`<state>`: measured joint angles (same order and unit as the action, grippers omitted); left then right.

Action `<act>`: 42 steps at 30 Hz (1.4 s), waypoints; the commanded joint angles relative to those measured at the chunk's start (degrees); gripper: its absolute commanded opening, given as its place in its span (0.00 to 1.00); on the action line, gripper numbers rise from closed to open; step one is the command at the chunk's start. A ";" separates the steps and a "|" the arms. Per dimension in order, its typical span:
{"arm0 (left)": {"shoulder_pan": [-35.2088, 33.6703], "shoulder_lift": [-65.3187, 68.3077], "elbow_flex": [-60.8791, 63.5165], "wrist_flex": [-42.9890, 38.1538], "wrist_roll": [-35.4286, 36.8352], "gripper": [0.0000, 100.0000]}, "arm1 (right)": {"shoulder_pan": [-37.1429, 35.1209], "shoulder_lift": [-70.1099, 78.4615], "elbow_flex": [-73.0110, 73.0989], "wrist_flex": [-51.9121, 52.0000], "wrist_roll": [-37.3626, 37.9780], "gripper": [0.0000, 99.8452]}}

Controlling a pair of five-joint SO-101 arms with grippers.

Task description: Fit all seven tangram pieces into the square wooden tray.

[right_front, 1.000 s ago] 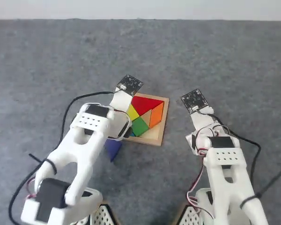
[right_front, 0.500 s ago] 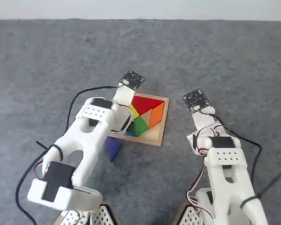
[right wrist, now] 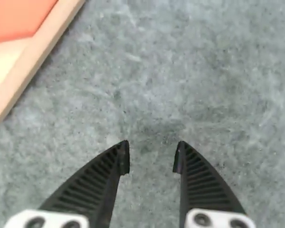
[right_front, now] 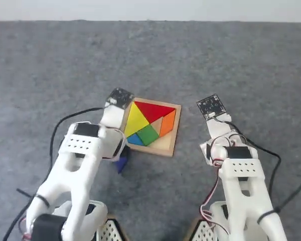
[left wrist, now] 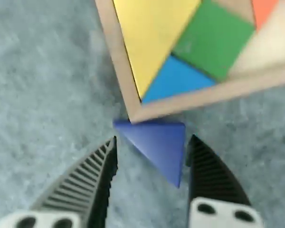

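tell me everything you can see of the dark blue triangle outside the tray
The dark blue triangle is a flat, plain-coloured piece, seemingly painted wood. It lies flat on the grey felt-like table cover, outside the wooden tray, one edge along the tray's outer rim near a corner, apparently touching it, the opposite tip pointing away. The open left gripper hangs over it, its fingers on either side; whether they touch the piece is unclear.

From above, my left arm (right_front: 80,153) hides most of the blue triangle (right_front: 122,163). Both wrist views cut the tray (left wrist: 115,61) off at the frame's edge.
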<state>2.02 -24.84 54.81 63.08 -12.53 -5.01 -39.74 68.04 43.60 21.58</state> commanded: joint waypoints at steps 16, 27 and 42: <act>1.14 24.44 -9.19 -1.41 -0.62 0.25 | 0.57 -1.98 -0.53 -1.63 -0.53 0.16; 1.76 20.40 -9.19 -7.03 9.05 0.25 | 0.66 -1.89 -0.35 -2.51 -0.53 0.16; 2.46 20.13 -11.03 -7.21 31.91 0.25 | 0.66 -1.89 -0.35 -2.77 -0.53 0.16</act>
<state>4.13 -2.95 46.90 59.91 14.81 -5.01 -39.74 68.04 42.11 21.58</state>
